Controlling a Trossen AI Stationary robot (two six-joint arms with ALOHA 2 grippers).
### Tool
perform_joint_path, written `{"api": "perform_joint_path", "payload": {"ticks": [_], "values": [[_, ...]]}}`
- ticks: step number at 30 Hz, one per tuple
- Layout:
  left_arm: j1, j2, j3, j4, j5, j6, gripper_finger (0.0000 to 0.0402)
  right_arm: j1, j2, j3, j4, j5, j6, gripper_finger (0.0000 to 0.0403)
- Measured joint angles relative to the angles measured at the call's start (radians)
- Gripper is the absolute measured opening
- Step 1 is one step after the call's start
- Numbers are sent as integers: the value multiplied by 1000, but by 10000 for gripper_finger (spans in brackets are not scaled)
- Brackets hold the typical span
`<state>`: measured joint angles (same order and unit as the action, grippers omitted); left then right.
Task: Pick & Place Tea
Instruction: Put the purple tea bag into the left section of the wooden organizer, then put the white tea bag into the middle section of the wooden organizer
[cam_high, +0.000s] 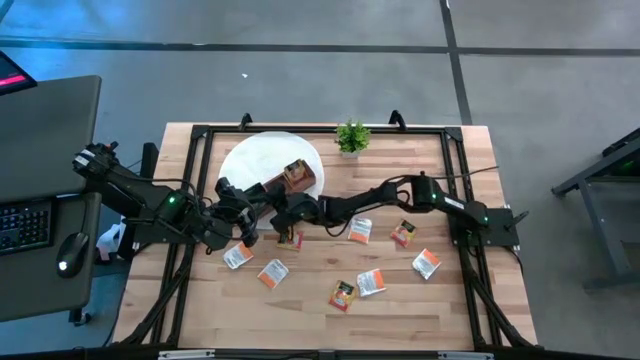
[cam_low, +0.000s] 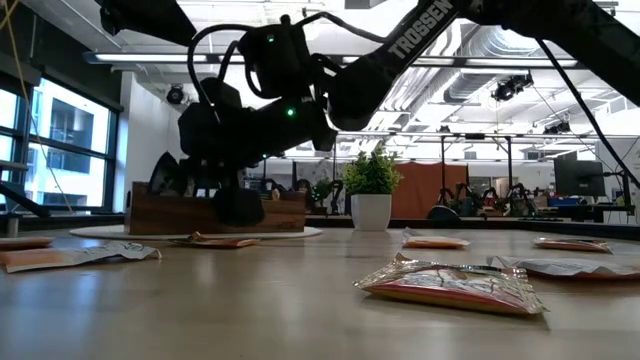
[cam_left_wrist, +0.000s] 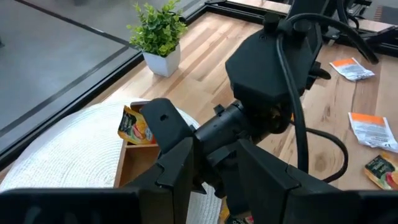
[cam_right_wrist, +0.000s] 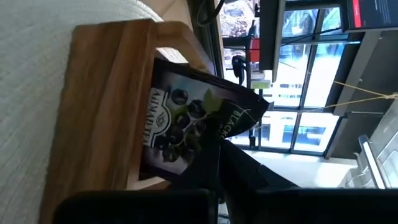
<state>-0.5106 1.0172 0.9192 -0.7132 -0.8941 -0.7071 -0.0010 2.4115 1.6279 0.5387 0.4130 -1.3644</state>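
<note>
The right gripper (cam_right_wrist: 214, 155) is clamped on a dark navy-black square tea sachet printed with berries (cam_right_wrist: 186, 118), holding it at the edge of the brown wooden compartment box (cam_right_wrist: 102, 93), with part of the sachet over the box's opening. In the high view this gripper (cam_high: 292, 212) sits over the near-left part of the box (cam_high: 297, 178), left of the middle of the table. The box rests on a round white woven placemat (cam_high: 255, 160) toward the far edge of the light wooden table (cam_high: 320, 310); an orange-red-yellow sachet (cam_left_wrist: 135, 126) stands upright in one of its compartments.

The left gripper (cam_high: 243, 232) hovers just beside the right one, on its left, fingers parted and holding nothing.

The remaining sachets lie flat on the table's front half: a white-and-orange one (cam_high: 237, 256) and another (cam_high: 272, 273) left of centre, an orange-red one (cam_high: 342, 295) nearest the front edge, a white-and-orange one (cam_high: 371, 283) beside it, and three more (cam_high: 360, 230) (cam_high: 403, 234) (cam_high: 427, 264) spread toward the right side. A small green potted plant in a white pot (cam_high: 351, 138) stands at the far edge, just right of the placemat
</note>
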Motion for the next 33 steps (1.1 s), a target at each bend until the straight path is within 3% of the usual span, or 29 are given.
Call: {"api": "perform_joint_path", "payload": {"ticks": [8,16,23,28,33], "values": [[0,0,0,7,16,0,124,1,0,0,13,4,-3,14],[0,0,0,8,16,-3,124,1,0,0,12,-18,93,81],[0,0,0,6,16,-4,124,25,-20,0,2,85,190,113],[0,0,0,6,32,-4,124,53,-80,0,-106,133,190,113],[0,0,0,5,82,-5,124,76,-195,0,-367,173,262,112]]}}
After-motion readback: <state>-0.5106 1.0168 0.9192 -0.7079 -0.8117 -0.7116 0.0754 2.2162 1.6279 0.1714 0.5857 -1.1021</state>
